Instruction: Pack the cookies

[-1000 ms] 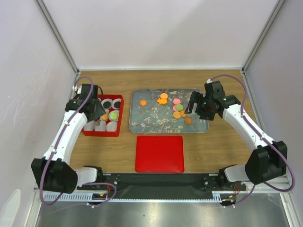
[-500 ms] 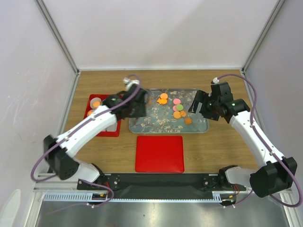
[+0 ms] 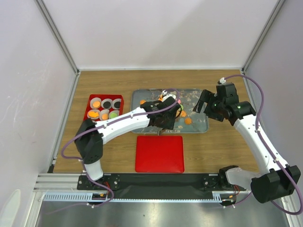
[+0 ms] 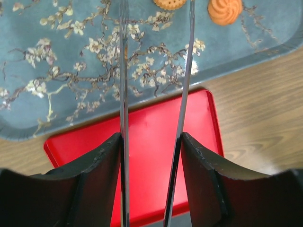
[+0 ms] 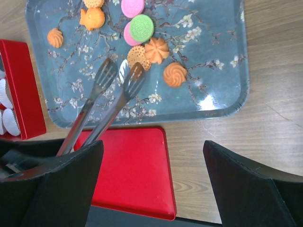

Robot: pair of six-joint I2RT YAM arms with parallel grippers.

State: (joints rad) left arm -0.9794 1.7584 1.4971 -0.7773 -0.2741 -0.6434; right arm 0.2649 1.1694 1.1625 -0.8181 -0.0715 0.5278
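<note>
The cookies (image 5: 142, 27), in orange, pink and green, lie on the blossom-patterned tray (image 5: 213, 38); some show in the top view (image 3: 188, 120). My left gripper (image 4: 151, 142) is shut on metal tongs (image 4: 124, 71) and hangs over the tray's near edge (image 3: 163, 120). The tong tips (image 5: 135, 75) are slightly apart beside an orange round cookie (image 5: 137, 56) and hold nothing. My right gripper (image 5: 151, 189) is wide open and empty above the tray's right end (image 3: 204, 105). More cookies sit in the paper cups of the red box (image 3: 96, 103).
A flat red lid (image 3: 159, 153) lies on the wooden table in front of the tray. The red box (image 3: 90, 101) stands left of the tray. My left arm stretches across from the left over the tray's near left corner.
My left arm has swung from the red box rightward to the tray, carrying the tongs. My right gripper has drawn back to the right, off the cookies.
</note>
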